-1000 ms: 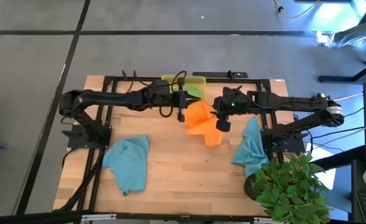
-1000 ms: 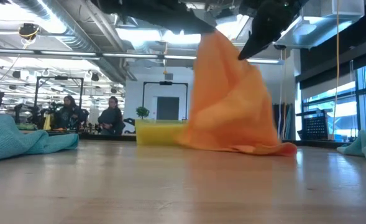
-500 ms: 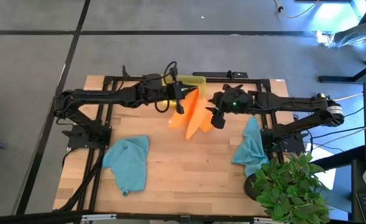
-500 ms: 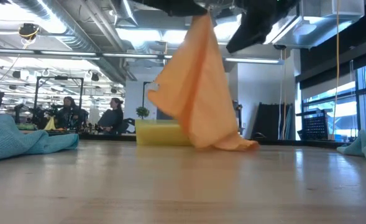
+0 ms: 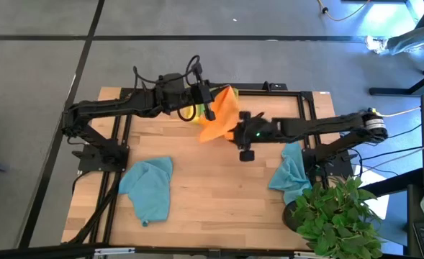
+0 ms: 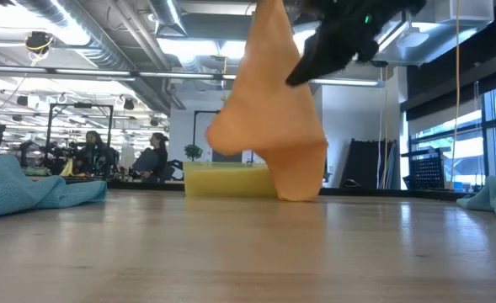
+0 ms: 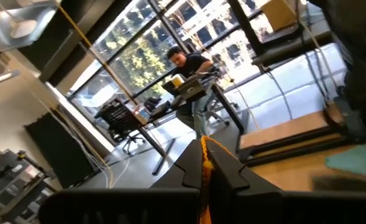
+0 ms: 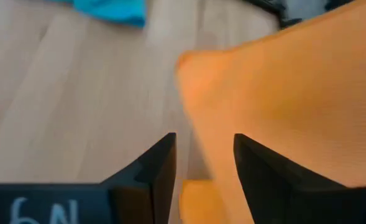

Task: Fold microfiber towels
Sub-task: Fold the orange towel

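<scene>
Since a second ago the left pincer (image 5: pixel 210 114), clamped on the orange towel (image 5: pixel 217 119), has carried it up and toward the far edge, so it now hangs almost clear of the wooden surface (image 5: pixel 219 201). The right pincer (image 5: pixel 245 147) hovers beside it, fingers apart. Two teal towels (image 5: pixel 148 188) (image 5: pixel 289 171) lie near the sides, and people sit in the room (image 6: pixel 151 156) behind.

Open-plan lab, exposed ceiling ducts (image 6: pixel 88 38), people at desks (image 6: pixel 152 157)
</scene>
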Controlling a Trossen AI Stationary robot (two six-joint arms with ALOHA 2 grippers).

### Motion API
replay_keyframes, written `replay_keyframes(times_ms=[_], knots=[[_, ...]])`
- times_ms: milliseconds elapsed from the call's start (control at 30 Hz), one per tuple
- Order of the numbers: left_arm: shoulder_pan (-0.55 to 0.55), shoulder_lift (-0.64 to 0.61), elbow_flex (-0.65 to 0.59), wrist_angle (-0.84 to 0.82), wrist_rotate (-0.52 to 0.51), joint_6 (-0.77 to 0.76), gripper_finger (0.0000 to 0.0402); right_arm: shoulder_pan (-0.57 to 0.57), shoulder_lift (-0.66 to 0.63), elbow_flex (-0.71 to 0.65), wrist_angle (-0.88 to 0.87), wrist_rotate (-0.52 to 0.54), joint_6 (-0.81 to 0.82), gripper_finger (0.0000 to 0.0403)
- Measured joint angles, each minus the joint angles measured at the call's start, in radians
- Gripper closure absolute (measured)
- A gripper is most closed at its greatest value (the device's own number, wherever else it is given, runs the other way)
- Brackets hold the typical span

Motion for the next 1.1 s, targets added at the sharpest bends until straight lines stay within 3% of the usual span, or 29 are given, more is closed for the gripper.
replay_keyframes(times_ms=[200, 367, 467, 867, 1100], knots=[[0.016, 0.000, 0.023, -0.018, -0.003, 0.000, 0.0402, 0.026, 0.135, -0.047, 0.176, 0.006, -0.164, 0.0241], [0.046, 0.000, 0.023, -0.061, -0.005, -0.006, 0.0401, 0.057, 0.203, -0.047, 0.304, 0.105, -0.338, 0.0241], [0.066, 0.000, 0.023, -0.076, -0.006, -0.016, 0.0401, 0.065, 0.221, -0.047, 0.381, 0.108, -0.411, 0.0237], [0.091, 0.000, 0.023, -0.085, 0.014, -0.063, 0.0401, 0.052, 0.317, -0.027, 0.671, 0.112, -0.577, 0.0113], [0.072, 0.001, 0.023, -0.062, 0.027, -0.088, 0.0401, 0.017, 0.381, 0.004, 0.681, 0.143, -0.588, 0.0103]])
